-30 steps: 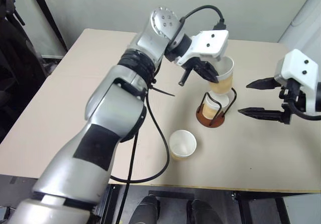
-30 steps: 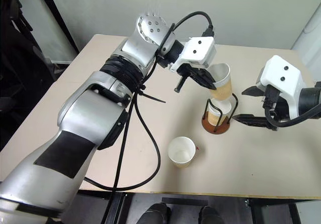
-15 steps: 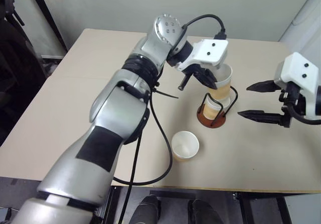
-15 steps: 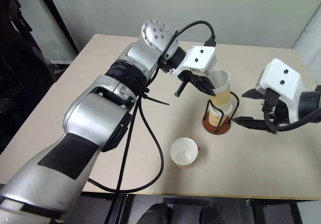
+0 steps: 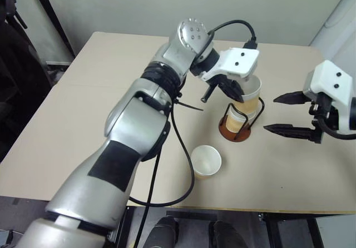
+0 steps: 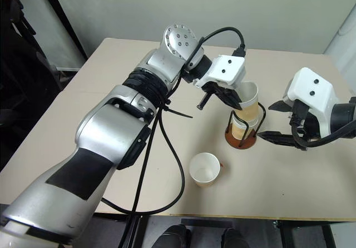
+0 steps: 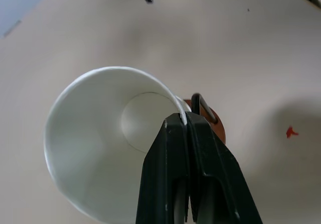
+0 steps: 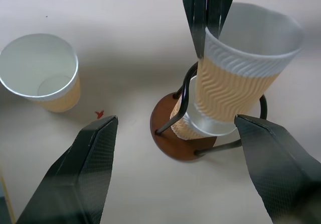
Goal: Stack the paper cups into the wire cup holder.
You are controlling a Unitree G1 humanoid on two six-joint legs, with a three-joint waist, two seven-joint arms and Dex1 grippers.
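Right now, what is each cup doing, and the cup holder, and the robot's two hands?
Held paper cup: upright, pinched at its rim, partly lowered into the cup below.
Cup in the holder: upright, seated.
Loose cup: upright on the table, open end up.
Wire cup holder: standing, one cup inside.
Left gripper: shut on the rim.
Right gripper: open, empty.

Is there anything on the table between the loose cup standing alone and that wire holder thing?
Only bare table, apart from a tiny red speck near the loose cup; the right wrist view shows it, looking toward the wire holder.
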